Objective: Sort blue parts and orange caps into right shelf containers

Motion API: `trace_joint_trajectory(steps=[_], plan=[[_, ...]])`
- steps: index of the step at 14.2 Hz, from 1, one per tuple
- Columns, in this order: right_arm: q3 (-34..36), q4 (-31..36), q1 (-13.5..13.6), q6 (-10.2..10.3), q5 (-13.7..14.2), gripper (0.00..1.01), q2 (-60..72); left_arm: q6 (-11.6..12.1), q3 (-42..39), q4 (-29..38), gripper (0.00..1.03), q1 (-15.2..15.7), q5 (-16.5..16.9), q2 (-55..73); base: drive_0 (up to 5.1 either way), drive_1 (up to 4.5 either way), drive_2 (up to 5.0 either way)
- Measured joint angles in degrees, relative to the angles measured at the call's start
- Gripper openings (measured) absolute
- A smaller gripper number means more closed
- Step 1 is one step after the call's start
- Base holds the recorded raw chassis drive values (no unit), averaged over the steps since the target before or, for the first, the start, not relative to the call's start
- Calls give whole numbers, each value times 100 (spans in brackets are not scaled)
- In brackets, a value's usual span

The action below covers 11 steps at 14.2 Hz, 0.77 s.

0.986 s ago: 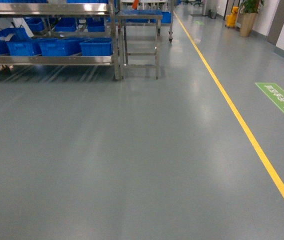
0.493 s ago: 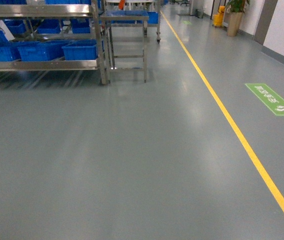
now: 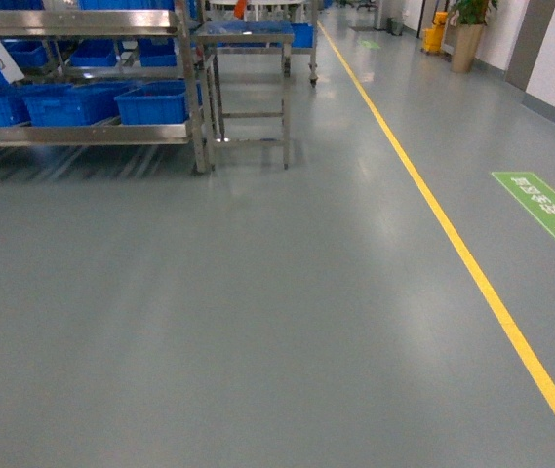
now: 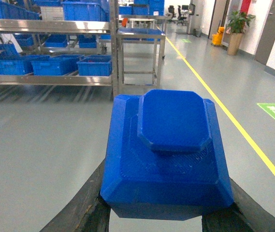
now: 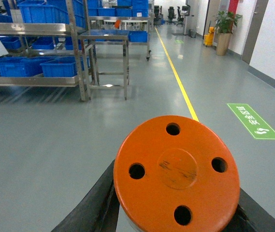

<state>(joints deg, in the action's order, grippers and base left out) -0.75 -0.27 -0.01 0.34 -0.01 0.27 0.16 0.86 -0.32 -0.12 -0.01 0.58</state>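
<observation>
Nearest the lens, lower centre of the left wrist view: left pincer (image 4: 156, 215), clamped on the blue part (image 4: 166, 154), dark fingers (image 4: 79, 212) showing at either lower corner.
Blue part: a chunky block with bevelled edges and a raised octagonal pad on top; it looks like stiff printed plastic, probably light, with faintly ridged faces that should give grip. Holding it low by the flat side walls, as now, seems the sound choice.
Lower centre of the right wrist view: right pincer (image 5: 176, 217), clamped on the orange cap (image 5: 177, 171), gripped from below the disc.
Orange cap: a round, smooth disc with four holes and a scuffed centre; rigid, likely light, and its rim looks slippery, so a squeeze across the body under the disc is safer than at the edge.
Middle distance: bare grey floor (image 3: 257, 322), a yellow line (image 3: 472, 273) running up the right side, a green floor sign (image 3: 545, 205).
Far upper left of the head view: steel shelf (image 3: 82, 135) carrying the right shelf containers (image 3: 152, 102), well apart from both arms; a small steel table (image 3: 248, 88) stands just beside it.
Step in hand: driving toward the shelf, by my judgement; neither piece is dropped yet.
</observation>
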Motion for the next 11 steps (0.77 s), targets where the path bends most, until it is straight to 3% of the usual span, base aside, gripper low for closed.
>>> trace_joint_trajectory(steps=[11], plan=[[0,7,0,0,0,43,0,0,0,-11,43,0,-2,0,7,439,-425]])
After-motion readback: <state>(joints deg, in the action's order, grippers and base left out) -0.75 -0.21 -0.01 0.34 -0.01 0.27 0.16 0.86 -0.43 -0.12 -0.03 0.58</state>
